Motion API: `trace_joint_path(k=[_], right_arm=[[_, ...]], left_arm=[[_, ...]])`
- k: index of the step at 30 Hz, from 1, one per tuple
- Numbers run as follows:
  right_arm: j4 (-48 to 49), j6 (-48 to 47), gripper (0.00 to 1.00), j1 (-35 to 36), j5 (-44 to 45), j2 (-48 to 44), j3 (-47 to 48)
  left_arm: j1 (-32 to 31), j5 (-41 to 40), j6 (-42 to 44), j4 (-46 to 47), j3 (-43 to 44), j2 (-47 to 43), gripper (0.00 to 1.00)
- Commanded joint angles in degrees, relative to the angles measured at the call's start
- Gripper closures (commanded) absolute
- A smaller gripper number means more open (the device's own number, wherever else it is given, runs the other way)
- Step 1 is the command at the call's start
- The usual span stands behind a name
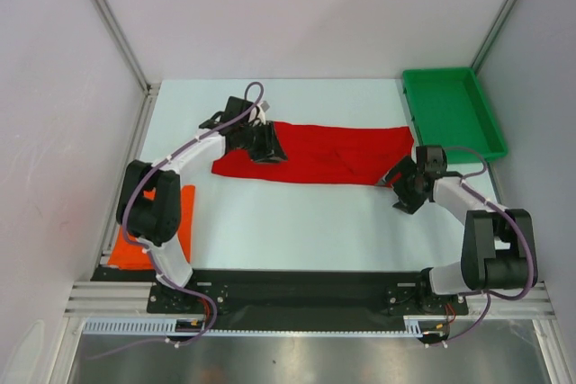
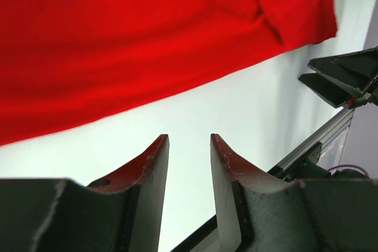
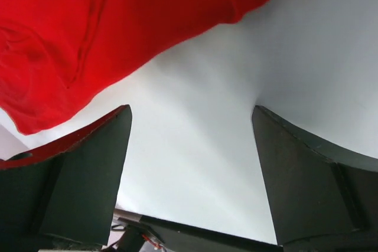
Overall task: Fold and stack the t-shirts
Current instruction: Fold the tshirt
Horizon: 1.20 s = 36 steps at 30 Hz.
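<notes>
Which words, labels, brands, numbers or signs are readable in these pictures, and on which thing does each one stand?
None: no readable text appears in any view.
The red t-shirt, the orange t-shirt and the green tray are plain, with no print or label showing.
Nothing readable on the arms or the frame either.
</notes>
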Motion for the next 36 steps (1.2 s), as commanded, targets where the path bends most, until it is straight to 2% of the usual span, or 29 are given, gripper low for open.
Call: trace_joint_path(k=[1, 5, 9, 10, 13, 14, 16, 18, 21, 26, 27, 31, 33, 36], right_arm=[[15.48, 4.81, 0.12, -0.25, -2.59, 0.24, -2.62], [23.32, 8.32, 0.06, -0.34, -3.82, 5.08, -6.48], [27.01, 13.93, 0.09, 0.63, -1.72, 8.69, -7.72], [28.59, 14.73, 0.11, 0.98, -0.32, 9.57, -7.73], [28.35, 15.27, 0.31, 2.12, 2.58, 13.61, -4.58], [28.17, 14.83, 0.44, 2.39, 3.03, 15.01, -3.26], [27.11, 12.81, 0.48, 3.44, 3.21, 19.93, 1.92], [26.5, 11.14, 0.6, 3.97, 3.73, 23.01, 5.87], [23.6, 8.77, 0.68, 4.68, 4.53, 28.55, 14.49], [13.42, 3.94, 0.68, 5.2, 5.32, 40.23, 32.05], [11.48, 2.02, 0.67, 5.2, 5.49, 41.9, 39.05], [3.15, -2.39, 0.65, 4.94, 5.58, 50.25, 54.56], [-0.03, -6.24, 0.61, 4.94, 6.11, 55.07, 63.93], [-6.8, -9.86, 0.53, 4.59, 7.16, 59.04, 71.62]], left_arm=[[1.34, 0.57, 1.72, -0.63, -2.16, -4.87, 0.6], [2.93, 0.57, 1.9, -0.8, -4.88, -6.54, 0.6], [5.03, 0.66, 2.16, -0.98, -6.55, -7.86, 0.6], [6.0, 0.75, 2.25, -1.07, -6.82, -7.95, 0.6], [7.75, 1.01, 2.51, -1.07, -7.7, -8.04, 0.6], [8.11, 1.01, 2.51, -1.07, -7.96, -7.96, 0.6], [9.08, 0.92, 2.69, -1.07, -7.96, -8.04, 0.6], [9.78, -0.12, 3.38, -1.24, -7.44, -7.87, 0.6], [11.19, -1.44, 4.7, -2.29, -5.25, -6.99, 0.59], [11.81, -5.14, 8.13, -4.93, 0.03, -2.95, 0.57], [11.81, -5.75, 9.35, -5.2, 0.56, -2.16, 0.55], [11.63, -8.39, 12.0, -8.27, 3.28, 3.11, 0.51], [11.63, -9.53, 12.79, -8.89, 3.11, 4.52, 0.5], [11.54, -11.2, 13.32, -8.8, 1.44, 3.92, 0.5]])
